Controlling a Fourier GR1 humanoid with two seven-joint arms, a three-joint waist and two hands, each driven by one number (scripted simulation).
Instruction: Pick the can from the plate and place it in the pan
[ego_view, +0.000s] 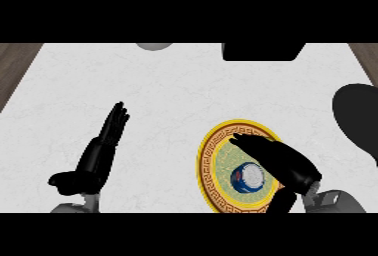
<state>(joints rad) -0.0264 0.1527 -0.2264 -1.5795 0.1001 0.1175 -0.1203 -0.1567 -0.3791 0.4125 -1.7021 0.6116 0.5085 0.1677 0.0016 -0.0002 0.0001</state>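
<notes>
Right now the right hand (284, 162) hangs low over the plate (214, 155), its fingers stretched out flat toward the far-left rim and curled round nothing, so I judge it released and only lining up for a grasp. Just under and to the left of its palm stands the can (247, 177), upright on the near half of the plate, its blue side and pale top showing; whether the hand touches it I cannot tell, since the palm covers the can's right edge. The plate, gold-rimmed with a green patterned middle, sits beneath that hand, which suits a reach from directly above. Well off to the left of the right hand, the left hand (103, 150) rests open with its fingers pointing away (it takes no part in this step). Beyond and to the right of the right hand lies a dark rounded shape at the counter's edge, probably the pan (358, 117), close enough that a short carry should reach it. Farther still, a black block (263, 51) and a grey round object (154, 46) sit at the far edge of the counter (148, 90).
</notes>
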